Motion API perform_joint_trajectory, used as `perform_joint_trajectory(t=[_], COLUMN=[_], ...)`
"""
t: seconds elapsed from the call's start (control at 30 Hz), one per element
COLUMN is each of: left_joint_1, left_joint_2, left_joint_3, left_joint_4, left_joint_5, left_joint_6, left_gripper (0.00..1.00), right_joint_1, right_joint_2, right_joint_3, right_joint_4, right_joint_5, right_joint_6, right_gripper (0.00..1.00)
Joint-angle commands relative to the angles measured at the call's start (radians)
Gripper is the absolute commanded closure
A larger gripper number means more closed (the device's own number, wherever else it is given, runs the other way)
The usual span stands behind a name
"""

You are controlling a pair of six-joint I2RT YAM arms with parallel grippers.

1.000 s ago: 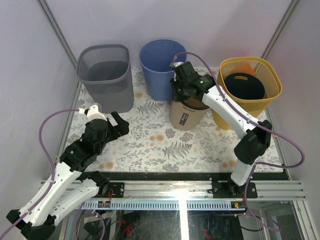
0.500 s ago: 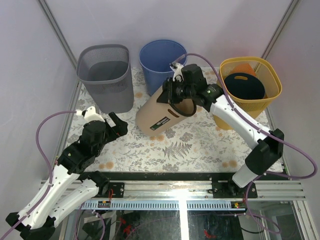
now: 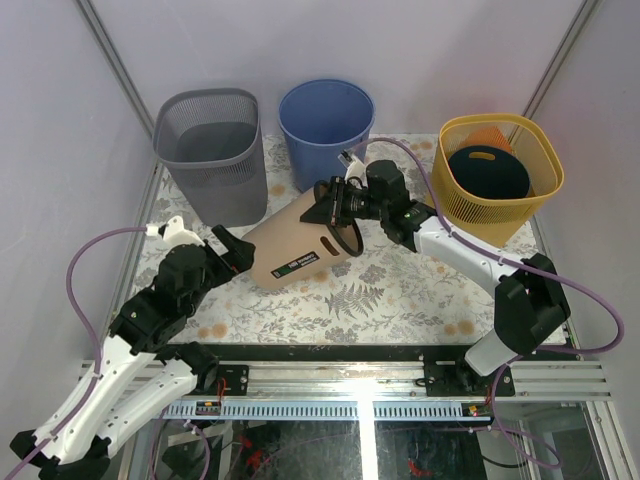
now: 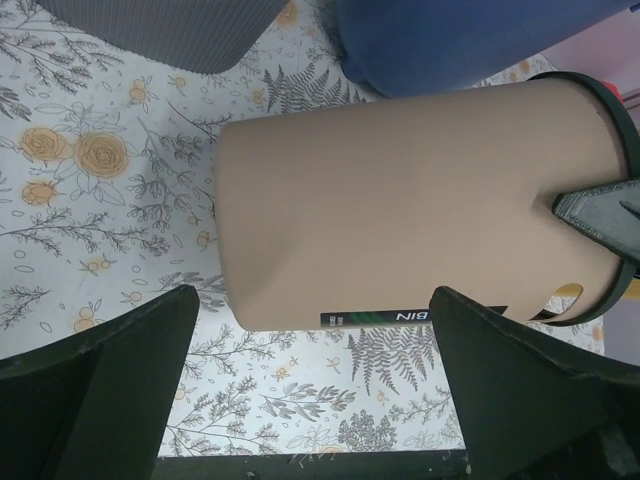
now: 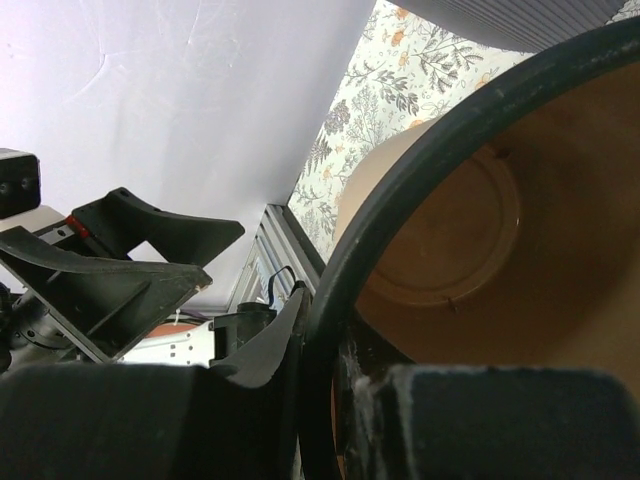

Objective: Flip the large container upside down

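The large tan bin (image 3: 300, 243) with a black rim lies tipped on its side on the floral mat, base toward the left arm, mouth toward the right. It fills the left wrist view (image 4: 410, 200) and the right wrist view (image 5: 480, 230) looks into its inside. My right gripper (image 3: 342, 203) is shut on the bin's black rim (image 5: 400, 210), one finger outside and one inside. My left gripper (image 3: 232, 248) is open and empty just beside the bin's base, its fingers (image 4: 95, 390) spread, not touching it.
A grey mesh bin (image 3: 212, 150) stands at the back left, a blue bin (image 3: 325, 130) at the back centre, a yellow basket (image 3: 500, 175) with a dark lid at the back right. The floral mat (image 3: 400, 295) covers the table.
My right gripper has tipped the tan bin from upright onto its side, swinging its base down and left toward the left arm. The left gripper hardly moved.
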Motion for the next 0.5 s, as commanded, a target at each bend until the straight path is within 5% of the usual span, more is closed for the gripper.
perform_joint_trajectory(t=[0.0, 0.27, 0.47], left_joint_1=[-0.006, -0.006, -0.006], left_joint_2=[0.005, 0.06, 0.09], left_joint_3=[-0.025, -0.053, -0.074], left_joint_4=[0.037, 0.067, 0.104], left_joint_5=[0.019, 0.025, 0.023], left_joint_6=[-0.036, -0.093, -0.115], left_gripper=[0.0, 0.0, 0.0], right_joint_1=[0.007, 0.007, 0.007], right_joint_2=[-0.016, -0.034, -0.038], right_joint_3=[-0.016, -0.006, 0.037], right_joint_4=[0.111, -0.112, -0.276], right_joint_5=[-0.022, 0.095, 0.191], right_joint_6=[0.014, -0.121, -0.213], right_gripper=[0.9, 0.49, 0.44])
